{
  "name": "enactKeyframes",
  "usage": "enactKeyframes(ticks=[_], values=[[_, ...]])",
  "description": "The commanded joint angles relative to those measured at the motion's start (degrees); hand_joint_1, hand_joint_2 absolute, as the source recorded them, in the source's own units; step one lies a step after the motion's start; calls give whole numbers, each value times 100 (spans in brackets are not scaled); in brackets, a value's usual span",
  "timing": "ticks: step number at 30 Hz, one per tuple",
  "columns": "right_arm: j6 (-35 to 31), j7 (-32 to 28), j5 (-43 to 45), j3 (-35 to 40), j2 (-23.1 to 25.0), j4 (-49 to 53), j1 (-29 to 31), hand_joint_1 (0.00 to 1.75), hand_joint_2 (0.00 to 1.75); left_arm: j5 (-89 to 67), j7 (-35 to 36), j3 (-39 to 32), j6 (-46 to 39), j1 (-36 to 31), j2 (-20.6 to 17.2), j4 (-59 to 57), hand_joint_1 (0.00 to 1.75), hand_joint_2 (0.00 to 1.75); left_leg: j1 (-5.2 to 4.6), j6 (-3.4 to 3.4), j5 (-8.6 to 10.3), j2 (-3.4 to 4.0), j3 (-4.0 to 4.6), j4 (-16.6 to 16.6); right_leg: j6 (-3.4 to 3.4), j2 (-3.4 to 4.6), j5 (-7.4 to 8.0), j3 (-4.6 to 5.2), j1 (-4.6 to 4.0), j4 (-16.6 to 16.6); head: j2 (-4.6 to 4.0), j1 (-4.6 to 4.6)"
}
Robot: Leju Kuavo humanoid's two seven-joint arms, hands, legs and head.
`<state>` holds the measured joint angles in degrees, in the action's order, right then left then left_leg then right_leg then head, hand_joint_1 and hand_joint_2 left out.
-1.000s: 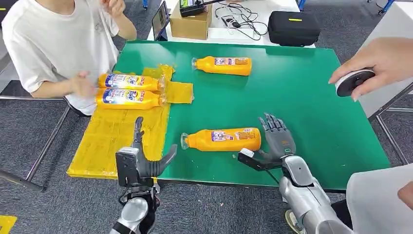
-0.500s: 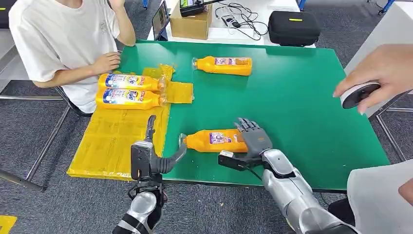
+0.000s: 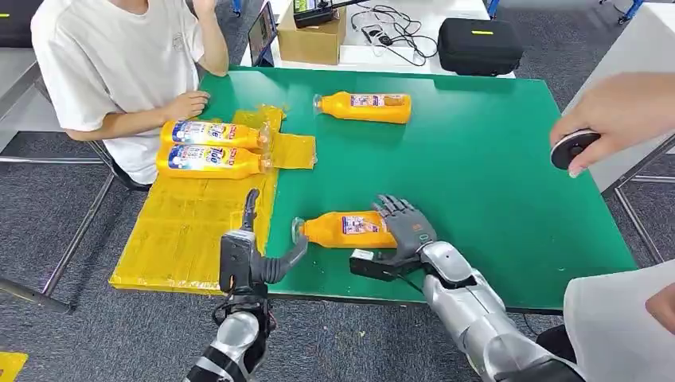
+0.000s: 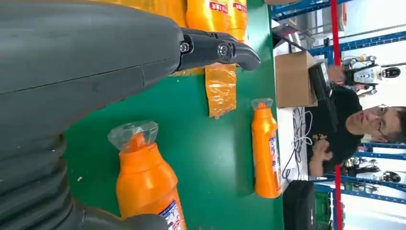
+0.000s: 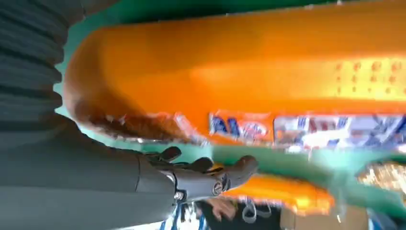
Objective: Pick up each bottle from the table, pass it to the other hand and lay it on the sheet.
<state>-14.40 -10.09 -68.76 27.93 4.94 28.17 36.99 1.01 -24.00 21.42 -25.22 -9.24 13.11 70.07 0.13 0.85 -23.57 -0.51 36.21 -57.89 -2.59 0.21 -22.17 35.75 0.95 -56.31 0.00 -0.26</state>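
At the near edge of the green table (image 3: 493,159), the right hand (image 3: 406,231) has its fingers spread over the base end of the near bottle (image 3: 346,229); whether they grip it cannot be told. That bottle lies on its side on the table, cap toward the yellow sheet (image 3: 187,231). The left hand (image 3: 251,259) stands beside the cap, fingers apart, holding nothing, over the sheet's table-side edge. 2 labelled bottles (image 3: 211,147) lie side by side on the sheet's far end. 1 far bottle (image 3: 366,106) lies on the table, well apart. A person's hand (image 3: 185,105) rests near the sheet's far corner.
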Motion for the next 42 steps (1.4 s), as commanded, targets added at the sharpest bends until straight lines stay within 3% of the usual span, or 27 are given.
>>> enactKeyframes(ticks=[1,17,21,28,29,31,35,38,40,42], values=[[1385,1119,-30,592,43,-1006,681,175,175,-49,6,52,-75,-269,-52,-580,0,175,2,-6,-20,11,-45,1,14,3,-18,-43,-5,1,0,0],[1595,1270,46,564,6,-1031,611,175,175,-61,21,31,-71,-293,-37,-647,0,175,1,-3,-3,-14,-38,5,7,-14,-8,-41,-2,7,0,0],[1526,721,925,-151,-13,-899,318,175,175,-23,36,61,27,-295,-60,-659,0,175,4,-4,-6,-24,-58,12,11,-26,-14,-65,-6,15,0,0],[1405,524,1292,-345,2,-822,172,175,175,8,85,65,85,-267,-125,-644,0,175,4,-4,-4,-17,-58,11,9,-20,-10,-63,-6,16,0,0],[1373,-721,2549,-1278,223,-439,-169,175,175,123,94,-27,125,-94,-162,-427,0,175,5,-3,-3,-15,-54,8,8,-17,-8,-58,-6,14,0,0],[316,-1267,3068,-1537,534,346,-742,175,175,526,150,-305,214,304,-153,61,0,175,7,-6,-6,-11,-71,16,12,-14,-10,-74,-9,22,0,0],[-404,-852,3465,-1124,291,1620,-1432,175,175,1020,152,-506,409,900,-179,840,0,175,6,-11,-21,21,-72,8,13,17,-9,-68,-8,8,0,-2],[-750,-1312,4362,-1633,163,2329,-1859,175,175,1630,380,-435,1053,1252,-294,1184,0,175,6,-13,-19,0,-58,6,11,-3,-13,-55,-11,7,0,-4],[-683,-1525,4802,-1832,119,2849,-2131,175,175,1682,229,-271,1266,1414,-348,1285,0,175,7,-11,-18,-14,-56,7,8,-13,-25,-55,-10,6,0,-4],[-190,-1478,5155,-1791,75,3225,-2335,175,175,1923,152,-57,1627,1517,-390,1352,0,175,9,-10,-28,-19,-62,5,3,-15,-40,-68,-11,7,0,0]])
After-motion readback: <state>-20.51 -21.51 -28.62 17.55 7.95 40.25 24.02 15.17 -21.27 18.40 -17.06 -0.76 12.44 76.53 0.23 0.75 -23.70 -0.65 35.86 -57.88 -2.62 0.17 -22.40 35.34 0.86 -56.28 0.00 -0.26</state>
